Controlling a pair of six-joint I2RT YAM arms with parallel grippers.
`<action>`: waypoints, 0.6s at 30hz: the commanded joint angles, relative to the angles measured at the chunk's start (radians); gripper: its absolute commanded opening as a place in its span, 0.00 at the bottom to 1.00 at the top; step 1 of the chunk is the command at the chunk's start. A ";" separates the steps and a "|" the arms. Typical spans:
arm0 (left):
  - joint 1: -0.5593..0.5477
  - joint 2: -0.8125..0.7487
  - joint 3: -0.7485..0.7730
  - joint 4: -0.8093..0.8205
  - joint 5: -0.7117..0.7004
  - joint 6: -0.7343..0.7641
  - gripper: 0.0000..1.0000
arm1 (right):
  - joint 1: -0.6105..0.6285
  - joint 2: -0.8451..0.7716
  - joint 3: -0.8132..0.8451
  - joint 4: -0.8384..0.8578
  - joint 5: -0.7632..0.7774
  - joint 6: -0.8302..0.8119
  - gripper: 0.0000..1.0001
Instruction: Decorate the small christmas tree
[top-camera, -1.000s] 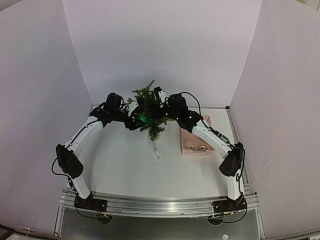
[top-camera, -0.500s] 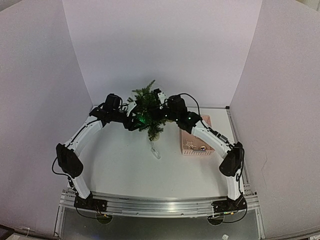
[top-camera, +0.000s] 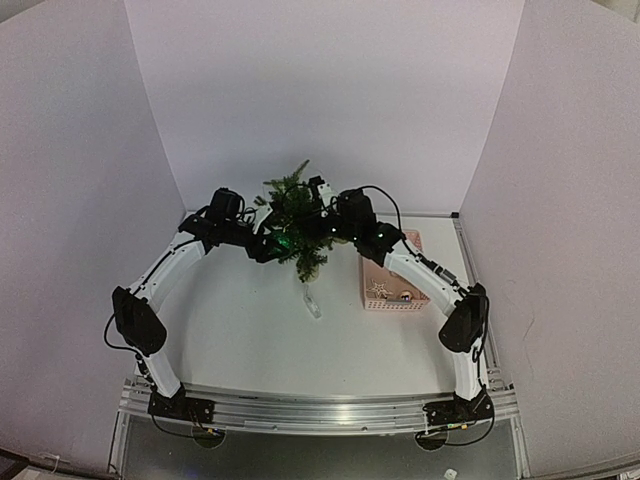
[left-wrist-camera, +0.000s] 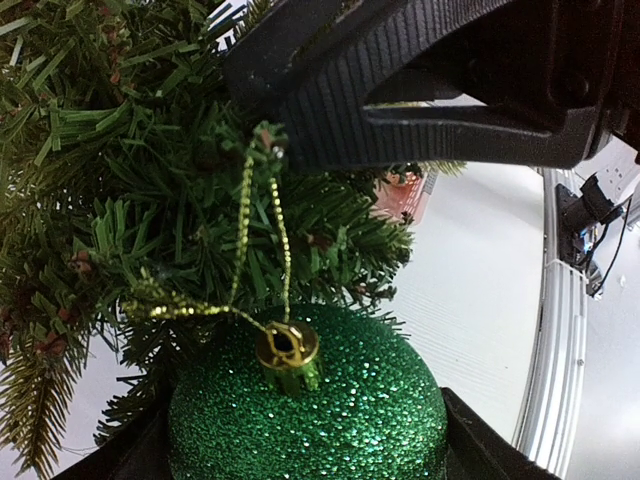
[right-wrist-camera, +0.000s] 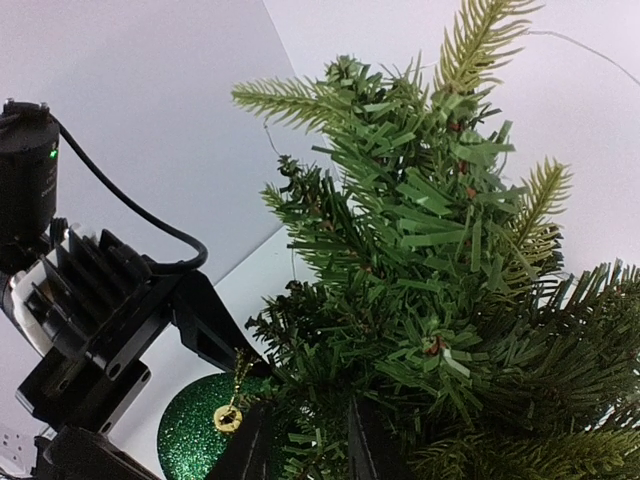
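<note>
Left end effector (top-camera: 268, 246) clamps green glitter bauble (left-wrist-camera: 310, 410); right end effector (right-wrist-camera: 305, 450) grips small christmas tree (right-wrist-camera: 420, 260); bare counter (top-camera: 250, 335) toward arms.

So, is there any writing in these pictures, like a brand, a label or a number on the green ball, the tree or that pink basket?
No text can be read anywhere.
On the green glitter ball: none, and its gold cap is blank.
On the small christmas tree: no tag or label in view.
On the pink basket and what lies in it: too small in the top view to tell.
</note>
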 joint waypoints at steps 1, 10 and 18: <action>0.006 0.011 0.013 -0.018 0.011 0.004 0.36 | -0.005 -0.044 0.003 0.025 -0.026 0.003 0.27; 0.006 0.017 0.009 -0.027 0.018 -0.003 0.43 | -0.003 -0.064 0.032 0.032 -0.117 0.017 0.39; 0.006 0.020 0.016 -0.016 0.021 -0.011 0.52 | -0.003 -0.100 0.032 0.042 -0.120 0.016 0.47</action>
